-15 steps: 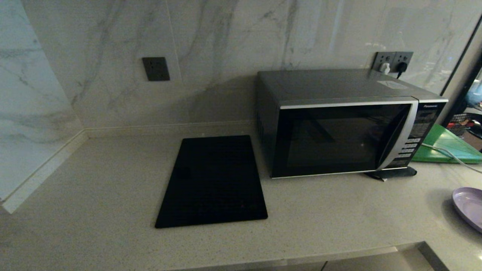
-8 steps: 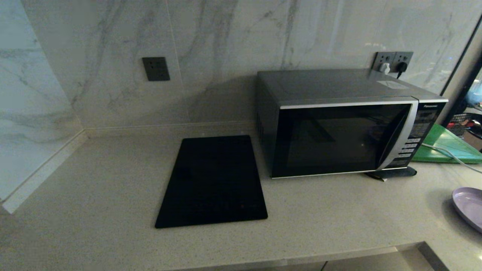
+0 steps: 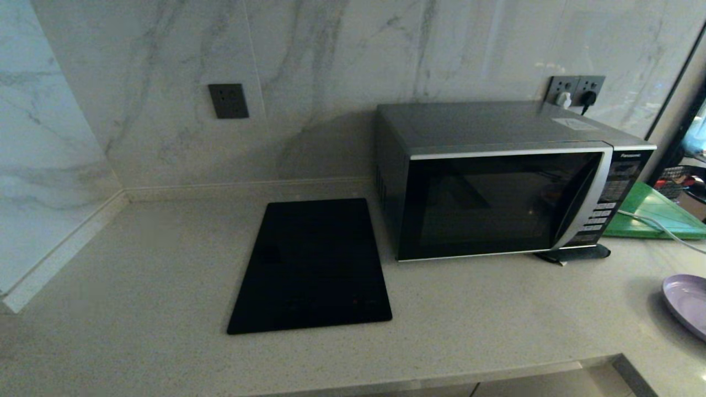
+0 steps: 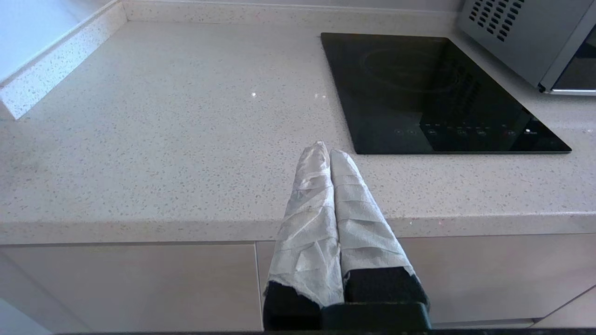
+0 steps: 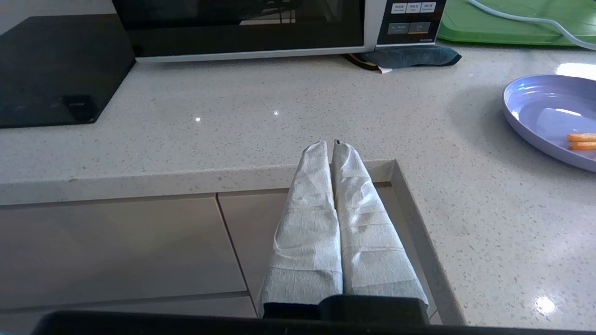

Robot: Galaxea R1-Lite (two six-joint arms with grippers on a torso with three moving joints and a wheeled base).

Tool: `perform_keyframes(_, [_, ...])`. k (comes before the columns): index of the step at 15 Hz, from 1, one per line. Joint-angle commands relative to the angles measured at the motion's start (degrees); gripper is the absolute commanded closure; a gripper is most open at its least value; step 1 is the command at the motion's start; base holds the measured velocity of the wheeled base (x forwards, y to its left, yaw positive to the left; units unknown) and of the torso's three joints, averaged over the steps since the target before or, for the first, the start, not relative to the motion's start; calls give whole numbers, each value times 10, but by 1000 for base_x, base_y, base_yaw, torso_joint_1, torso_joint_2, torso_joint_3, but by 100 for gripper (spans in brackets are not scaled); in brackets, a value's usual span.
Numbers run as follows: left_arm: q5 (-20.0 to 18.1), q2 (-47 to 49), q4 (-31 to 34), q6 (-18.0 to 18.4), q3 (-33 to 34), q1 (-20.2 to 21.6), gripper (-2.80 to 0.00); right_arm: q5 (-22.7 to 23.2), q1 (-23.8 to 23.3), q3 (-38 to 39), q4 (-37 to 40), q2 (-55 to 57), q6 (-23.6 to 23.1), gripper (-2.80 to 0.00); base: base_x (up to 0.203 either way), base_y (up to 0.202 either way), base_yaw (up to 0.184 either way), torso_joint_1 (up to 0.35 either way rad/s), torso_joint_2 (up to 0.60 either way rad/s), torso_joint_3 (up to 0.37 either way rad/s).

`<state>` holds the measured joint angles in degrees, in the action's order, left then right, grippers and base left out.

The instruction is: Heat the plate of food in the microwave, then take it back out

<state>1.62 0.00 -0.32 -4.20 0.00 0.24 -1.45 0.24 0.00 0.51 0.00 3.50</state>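
The silver-grey microwave (image 3: 502, 182) stands at the back right of the counter with its dark glass door closed; its lower front also shows in the right wrist view (image 5: 251, 28). The pale lilac plate (image 3: 688, 303) lies at the counter's far right edge, half cut off; in the right wrist view the plate (image 5: 545, 111) bears two orange sticks (image 5: 582, 141). My left gripper (image 4: 325, 149) is shut and empty, hanging in front of the counter edge by the cooktop. My right gripper (image 5: 329, 145) is shut and empty, in front of the counter's inner corner, left of the plate. Neither arm shows in the head view.
A flat black cooktop slab (image 3: 314, 264) lies left of the microwave. A green board (image 3: 653, 212) with a white cable across it sits behind the microwave's right side. A dark folded cloth (image 5: 405, 56) lies under the microwave's front right corner. Wall sockets (image 3: 576, 91) sit behind.
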Motion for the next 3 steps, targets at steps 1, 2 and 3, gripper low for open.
perform_keyframes(1, [1, 1, 0, 0, 0, 0, 0, -2, 0, 1, -2, 1, 1, 0, 0, 0, 0, 0, 0, 0])
perform_keyframes(2, [1, 1, 0, 0, 0, 0, 0, -3, 0, 1, -2, 1, 1, 0, 0, 0, 0, 0, 0, 0])
perform_keyframes(3, [1, 1, 0, 0, 0, 0, 0, -3, 0, 1, -2, 1, 1, 0, 0, 0, 0, 0, 0, 0])
